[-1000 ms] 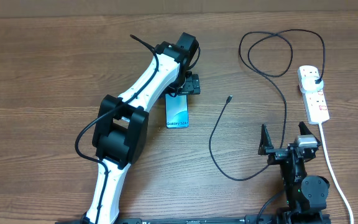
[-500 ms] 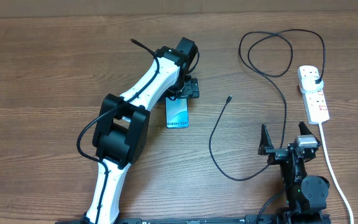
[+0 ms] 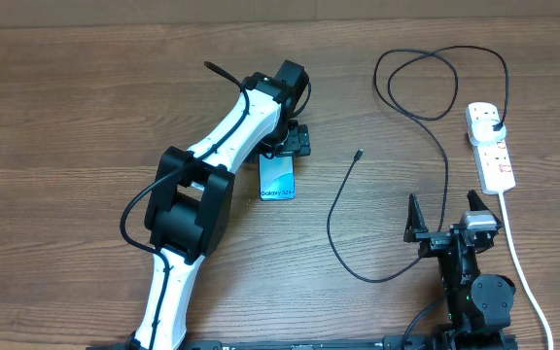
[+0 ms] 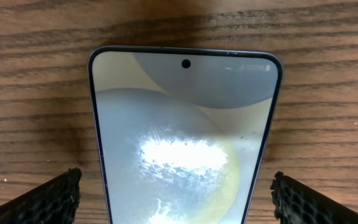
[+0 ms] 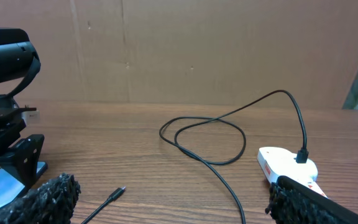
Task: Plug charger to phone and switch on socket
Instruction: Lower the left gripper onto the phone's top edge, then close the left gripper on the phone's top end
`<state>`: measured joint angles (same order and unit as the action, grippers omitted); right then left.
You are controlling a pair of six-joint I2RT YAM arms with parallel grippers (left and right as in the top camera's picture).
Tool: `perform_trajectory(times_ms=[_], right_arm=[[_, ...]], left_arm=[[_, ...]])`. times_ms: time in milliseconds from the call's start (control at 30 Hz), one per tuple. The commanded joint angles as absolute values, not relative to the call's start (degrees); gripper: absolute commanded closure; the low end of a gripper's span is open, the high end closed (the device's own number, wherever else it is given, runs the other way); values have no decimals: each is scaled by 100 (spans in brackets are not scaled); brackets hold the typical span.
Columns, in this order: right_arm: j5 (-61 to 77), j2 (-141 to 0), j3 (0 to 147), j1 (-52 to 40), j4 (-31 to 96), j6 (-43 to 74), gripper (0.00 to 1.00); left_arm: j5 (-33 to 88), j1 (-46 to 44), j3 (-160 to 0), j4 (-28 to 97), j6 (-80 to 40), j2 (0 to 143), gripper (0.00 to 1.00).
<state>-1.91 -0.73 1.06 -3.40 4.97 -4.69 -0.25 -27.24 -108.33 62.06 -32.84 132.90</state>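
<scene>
The phone (image 3: 278, 177) lies flat on the table, screen up; its far end is under my left gripper (image 3: 295, 142). In the left wrist view the phone (image 4: 185, 124) fills the frame between my open left fingers (image 4: 179, 199), which straddle its sides without touching. The charger cable (image 3: 397, 97) loops across the table; its connector tip (image 3: 358, 154) lies free to the right of the phone, and its plug (image 3: 495, 123) sits in the white socket strip (image 3: 489, 146). My right gripper (image 3: 449, 216) is open and empty near the front edge; the tip (image 5: 118, 191) and socket (image 5: 288, 165) show in its view.
The socket's thick white cord (image 3: 523, 262) runs down the right side past my right arm. A brown cardboard wall (image 5: 229, 50) stands behind the table. The left arm (image 3: 202, 194) stretches diagonally over the table's left centre.
The left gripper shifted very slightly over the phone's far end. Nothing else has moved.
</scene>
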Motion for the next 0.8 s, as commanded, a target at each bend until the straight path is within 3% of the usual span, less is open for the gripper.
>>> perform_trajectory(times_ms=[0,767], right_arm=[[-228,-19,45,-320,464,-436,0],[-228,-16,45,-320,464,-436,0]], left_arm=[[-21,-2707,-10798,6228,-3229,13378,0],[-16,-2790,-10543,6082,-3236,13378,0]])
